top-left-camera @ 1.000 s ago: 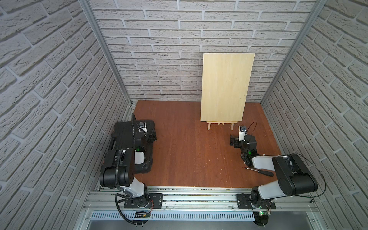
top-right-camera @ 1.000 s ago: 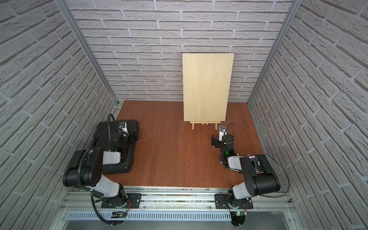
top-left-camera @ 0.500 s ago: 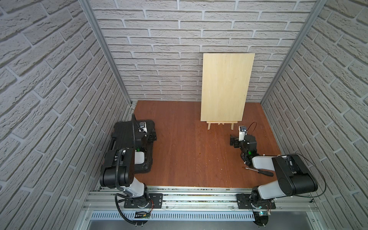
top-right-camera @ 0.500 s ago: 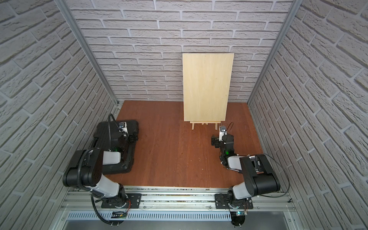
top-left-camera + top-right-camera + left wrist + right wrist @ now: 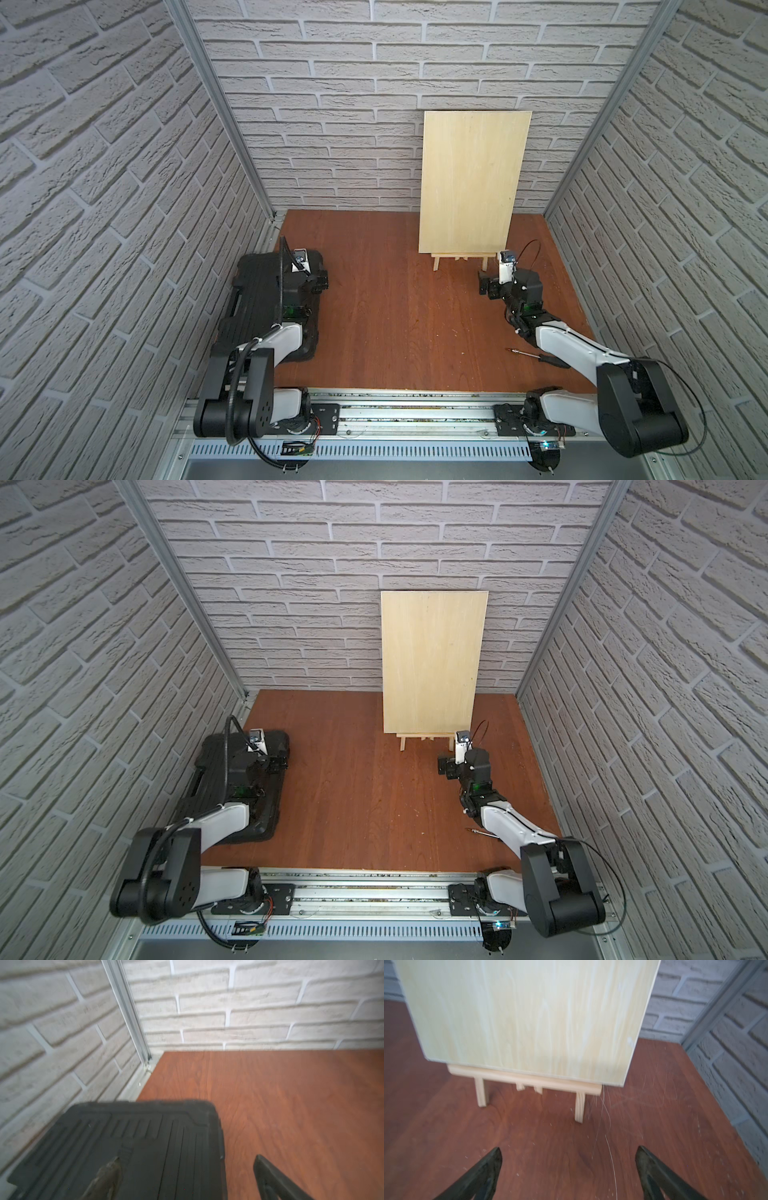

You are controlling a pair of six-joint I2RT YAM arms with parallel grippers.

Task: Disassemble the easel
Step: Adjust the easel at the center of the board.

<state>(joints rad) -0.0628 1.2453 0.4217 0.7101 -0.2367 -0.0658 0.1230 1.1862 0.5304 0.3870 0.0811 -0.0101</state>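
arms (image 5: 573,344): white, black joints | cable (image 5: 281,282): black corrugated | right tool (image 5: 569,1148): black

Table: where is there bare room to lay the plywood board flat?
The wide middle strip of the table, between the black case and the right arm, is bare. Also the back corner behind the case. Crowded: around the easel and the screwdriver.

Count: 1 small pale wooden slat easel (image 5: 461,255), upper centre-right; 1 large flat pale plywood board (image 5: 469,183); 1 black ribbed plastic case (image 5: 249,291), left; 1 black-handled screwdriver (image 5: 544,360), lower right; 2 white-and-black robot arms: left arm (image 5: 286,338), right arm (image 5: 569,345).
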